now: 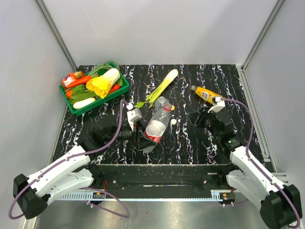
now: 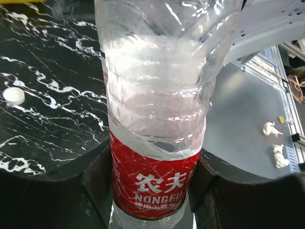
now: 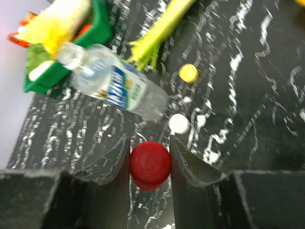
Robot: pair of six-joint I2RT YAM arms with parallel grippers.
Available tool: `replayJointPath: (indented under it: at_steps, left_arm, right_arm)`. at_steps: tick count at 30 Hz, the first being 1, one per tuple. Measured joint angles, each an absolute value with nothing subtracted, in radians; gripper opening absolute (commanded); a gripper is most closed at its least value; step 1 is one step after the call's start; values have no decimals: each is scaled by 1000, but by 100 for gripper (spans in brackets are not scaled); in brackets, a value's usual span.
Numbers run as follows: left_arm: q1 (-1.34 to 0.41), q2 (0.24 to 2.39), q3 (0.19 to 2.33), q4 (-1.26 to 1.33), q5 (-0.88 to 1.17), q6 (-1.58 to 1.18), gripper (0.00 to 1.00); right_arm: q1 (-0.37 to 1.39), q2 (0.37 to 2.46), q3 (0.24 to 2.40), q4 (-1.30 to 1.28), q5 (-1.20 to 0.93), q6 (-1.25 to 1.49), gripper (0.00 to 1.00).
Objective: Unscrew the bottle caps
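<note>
My left gripper [image 1: 144, 135] is shut on the clear bottle with a red label [image 1: 157, 125]; in the left wrist view its jaws press both sides of the red label [image 2: 152, 183]. The bottle leans toward the table's middle. My right gripper [image 3: 150, 157] is shut on a red cap [image 3: 150, 164], held off the bottle above the table; it sits right of the bottle in the top view [image 1: 200, 117]. The clear bottle with a pale blue label [image 3: 114, 86] stands capless on the table [image 1: 162, 104]. The orange-yellow juice bottle [image 1: 205, 93] lies at the back right.
A white cap [image 3: 179, 123] and a yellow cap [image 3: 188, 72] lie loose on the black marbled table [image 1: 190, 148]. A green onion [image 1: 162, 86] lies behind the bottles. A green tray [image 1: 76, 109] of toy vegetables stands at the back left.
</note>
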State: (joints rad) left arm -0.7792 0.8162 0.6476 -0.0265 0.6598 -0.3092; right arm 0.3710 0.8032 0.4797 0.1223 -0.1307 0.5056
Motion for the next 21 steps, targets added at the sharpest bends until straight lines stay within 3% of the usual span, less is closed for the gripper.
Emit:
replayJointPath:
  at_steps: [2, 8, 11, 13, 16, 21]
  left_arm:
    - [-779, 808, 648, -11, 636, -312, 47]
    - [-779, 812, 648, 15, 603, -311, 47]
    - [-779, 831, 648, 18, 598, -311, 47]
    - [-779, 843, 648, 17, 596, -311, 47]
    - [-779, 852, 648, 17, 594, -311, 47]
    - [-779, 856, 652, 17, 594, -310, 47]
  right_arm:
    - [371, 837, 451, 122, -96, 517, 0]
    - [371, 970, 376, 136, 9, 595, 15]
    - [371, 1013, 350, 134, 44, 630, 34]
    - [371, 1020, 341, 133, 53, 641, 58]
    - [371, 1018, 340, 138, 54, 649, 79]
    - [370, 984, 340, 138, 47, 646, 96]
